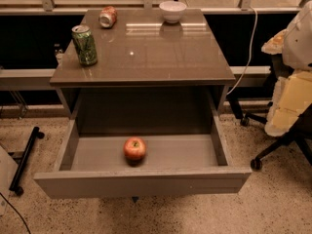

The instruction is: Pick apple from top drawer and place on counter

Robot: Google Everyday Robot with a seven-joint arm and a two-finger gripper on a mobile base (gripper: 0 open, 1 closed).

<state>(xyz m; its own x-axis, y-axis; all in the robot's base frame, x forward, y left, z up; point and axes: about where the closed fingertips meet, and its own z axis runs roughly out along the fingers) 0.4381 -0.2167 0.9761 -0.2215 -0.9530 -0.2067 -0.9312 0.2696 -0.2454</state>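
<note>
**Apple sitting in the open drawer, desk top waiting**

The glossy grey-brown square desk is filling the middle of the camera view, its smooth top reflecting pale streaks of light. Directly under the desk's front edge, the wide, shallow grey top drawer is standing pulled fully out, its plain flat front panel reaching well forward of the desk and its smooth grey floor lying exposed.

To the right of the desk, a black wheeled office chair is standing partly hidden behind the pale yellow and white gripper. A thin white cable is hanging down just past the desk's right rear corner.

On the desk, a small white round bowl is standing upright at the rear edge, right of centre. A green drinks can is standing upright near the desk's left edge, towards the front. A crushed red-and-white can is lying on its side at the desk's rear left, apart from the green can and the bowl.

The small round red apple with yellowish patches is resting on the drawer floor below the desk's front edge, slightly left of centre, touching neither side wall.

The gripper is staying in sight at the right edge of the camera view, fully open.
</note>
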